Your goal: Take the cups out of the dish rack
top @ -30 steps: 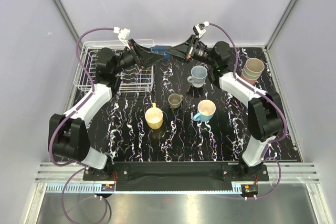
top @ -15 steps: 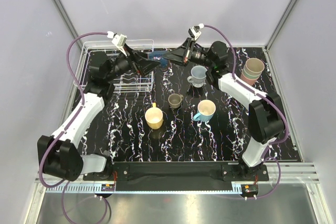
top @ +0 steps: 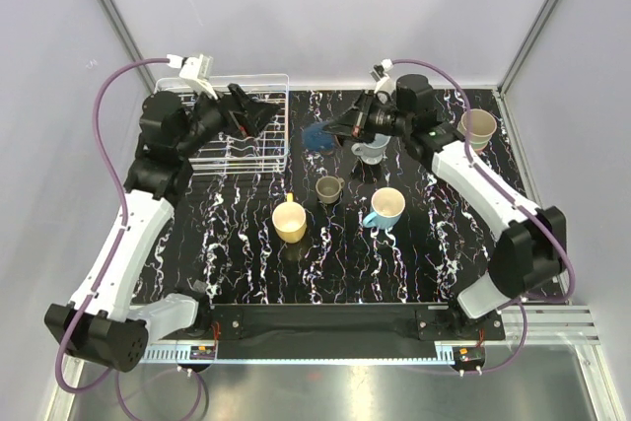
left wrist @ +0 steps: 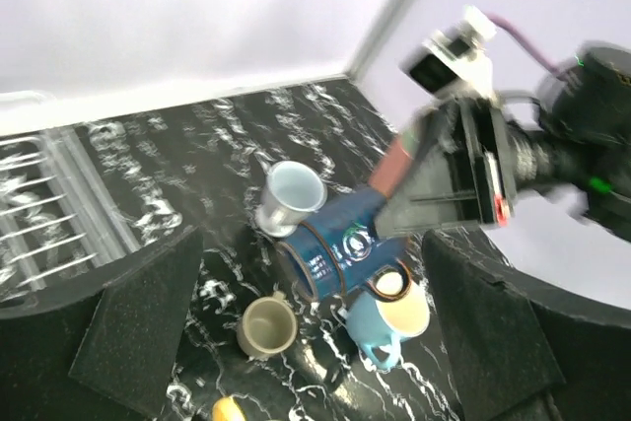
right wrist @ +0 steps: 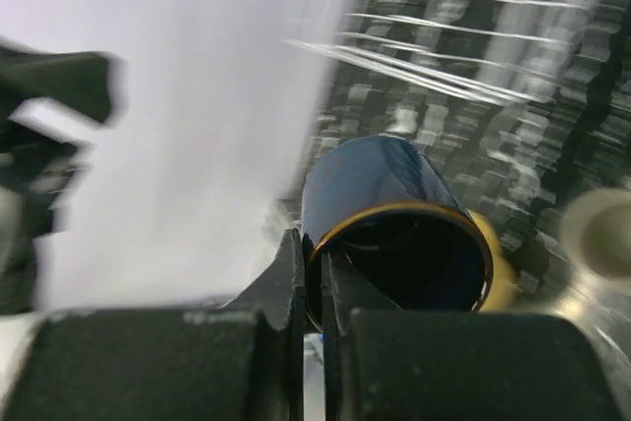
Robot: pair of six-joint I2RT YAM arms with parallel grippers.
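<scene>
Near the tabletop's [top: 394, 273] far edge, just right of the rack [top: 266, 160], the right gripper [top: 342, 130] pinches the navy mug [top: 317, 134] by its rim. The mug lies sideways, base toward the rack. The left gripper [top: 258, 110] gapes empty.

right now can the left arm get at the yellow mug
Probably yes: the left gripper is open and empty over the rack, and the yellow mug stands in the open, nothing between them.
</scene>
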